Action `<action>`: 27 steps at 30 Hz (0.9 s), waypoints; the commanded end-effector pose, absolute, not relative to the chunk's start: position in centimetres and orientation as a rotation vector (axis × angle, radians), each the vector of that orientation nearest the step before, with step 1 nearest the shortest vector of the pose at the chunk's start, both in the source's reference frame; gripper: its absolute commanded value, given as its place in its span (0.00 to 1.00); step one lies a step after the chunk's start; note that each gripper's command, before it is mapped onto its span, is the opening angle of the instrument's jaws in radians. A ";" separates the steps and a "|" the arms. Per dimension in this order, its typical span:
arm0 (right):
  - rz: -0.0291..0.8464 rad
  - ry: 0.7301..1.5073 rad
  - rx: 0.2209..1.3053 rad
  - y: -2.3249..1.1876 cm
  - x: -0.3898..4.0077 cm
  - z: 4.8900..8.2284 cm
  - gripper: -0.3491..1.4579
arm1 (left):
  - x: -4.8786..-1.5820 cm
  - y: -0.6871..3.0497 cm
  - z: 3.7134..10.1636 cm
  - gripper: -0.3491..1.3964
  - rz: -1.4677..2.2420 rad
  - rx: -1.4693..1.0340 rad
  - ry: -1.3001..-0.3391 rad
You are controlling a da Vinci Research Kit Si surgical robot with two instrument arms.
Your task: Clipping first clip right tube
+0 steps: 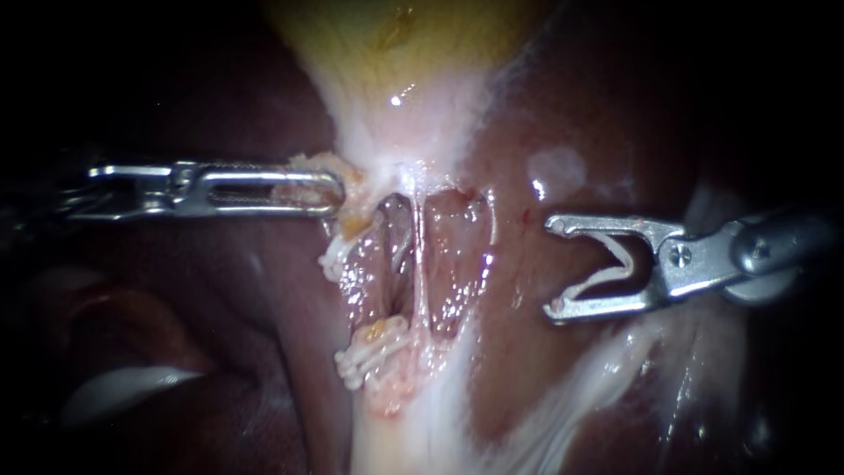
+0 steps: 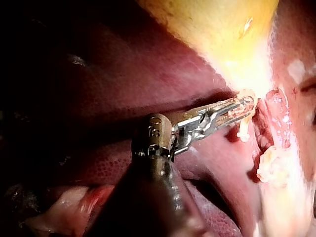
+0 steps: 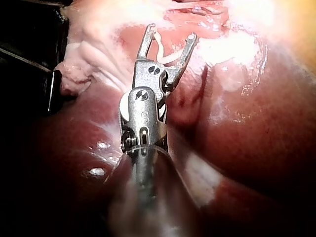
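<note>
In the endoscope view a window is opened below the yellow gallbladder (image 1: 404, 35). One pale tube runs down it, the thin right tube (image 1: 419, 264); the left tube is already cut. My right instrument (image 1: 552, 266) hovers over the liver well to the right of it. Its jaws stand wide apart with an open white clip (image 1: 602, 280) seated between them, touching no tube. My left instrument (image 1: 338, 192) is shut on yellowish tissue at the gallbladder's neck. The right wrist view shows the right instrument (image 3: 171, 33) and its clip (image 3: 165, 57) short of the window.
Dark red liver (image 1: 563, 114) surrounds the window on both sides. Two white ridged lumps (image 1: 369, 347) (image 1: 332, 257) sit at the window's left rim; they are clips. White membrane (image 1: 598, 378) streaks the liver below the right instrument.
</note>
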State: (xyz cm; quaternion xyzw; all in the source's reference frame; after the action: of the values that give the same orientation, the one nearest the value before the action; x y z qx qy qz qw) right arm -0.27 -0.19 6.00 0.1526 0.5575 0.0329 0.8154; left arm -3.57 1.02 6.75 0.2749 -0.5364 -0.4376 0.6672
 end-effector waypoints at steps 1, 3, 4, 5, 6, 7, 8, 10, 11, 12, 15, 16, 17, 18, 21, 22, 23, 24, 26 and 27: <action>0.070 1.189 0.325 -0.19 -0.27 6.00 0.47 | -3.55 1.02 6.70 0.00 -0.985 0.621 -1.220; 0.070 1.189 0.325 -0.19 -0.27 6.00 0.47 | -3.48 1.04 6.59 0.00 -0.988 0.618 -1.230; 0.070 1.189 0.325 -0.19 -0.27 6.00 0.47 | -3.44 1.06 6.53 0.00 -0.989 0.612 -1.235; 0.070 1.189 0.325 -0.19 -0.27 6.00 0.47 | -3.42 1.07 6.49 0.00 -0.988 0.605 -1.235; 0.070 1.189 0.325 -0.19 -0.27 6.01 0.47 | -3.39 1.08 6.46 0.00 -0.991 0.604 -1.237; 0.070 1.189 0.325 -0.19 -0.27 6.01 0.47 | -3.37 1.09 6.44 0.00 -0.992 0.606 -1.239; 0.070 1.189 0.325 -0.19 -0.27 6.01 0.47 | -3.34 1.10 6.43 0.00 -0.991 0.599 -1.242; 0.070 1.189 0.325 -0.19 -0.27 6.01 0.47 | -3.31 1.11 6.43 0.00 -0.994 0.595 -1.241; 0.070 1.189 0.325 -0.19 -0.27 6.01 0.47 | -3.30 1.11 6.45 0.00 -0.994 0.595 -1.241; 0.070 1.189 0.325 -0.19 -0.27 6.01 0.47 | -3.30 1.12 6.46 0.00 -0.993 0.595 -1.241; 0.063 1.192 0.324 -0.20 -0.27 6.01 0.47 | -3.29 1.12 6.50 0.00 -0.992 0.594 -1.241; 0.063 1.192 0.323 -0.20 -0.27 6.01 0.47 | -3.29 1.12 6.51 0.00 -0.992 0.594 -1.241; 0.072 1.191 0.332 -0.22 -0.26 6.02 0.47 | -3.29 1.12 6.52 0.00 -0.992 0.593 -1.242; 0.076 1.192 0.337 -0.23 -0.25 6.02 0.47 | -3.29 1.12 6.52 0.00 -0.994 0.590 -1.241; 0.111 1.190 0.368 -0.28 -0.19 6.07 0.47 | -3.29 1.12 6.52 0.00 -0.994 0.590 -1.241; 0.121 1.190 0.374 -0.30 -0.15 6.10 0.47 | -3.29 1.12 6.52 0.00 -0.994 0.590 -1.241; 0.141 1.186 0.386 -0.32 -0.10 6.13 0.47 | -3.29 1.12 6.52 0.00 -0.994 0.590 -1.241; 0.149 1.187 0.394 -0.34 -0.06 6.17 0.47 | -3.30 1.12 6.52 0.00 -0.994 0.590 -1.241; 0.168 1.184 0.406 -0.37 0.04 6.24 0.47 | -3.30 1.11 6.51 0.00 -0.994 0.589 -1.241; 0.193 1.181 0.422 -0.40 0.10 6.29 0.47 | -3.30 1.11 6.51 0.00 -0.995 0.589 -1.241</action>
State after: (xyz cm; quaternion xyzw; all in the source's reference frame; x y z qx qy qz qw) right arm 0.15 -0.41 6.34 0.2022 0.5499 0.0973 0.8045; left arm -3.30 1.11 6.52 0.2608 -0.5488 -0.4396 0.6615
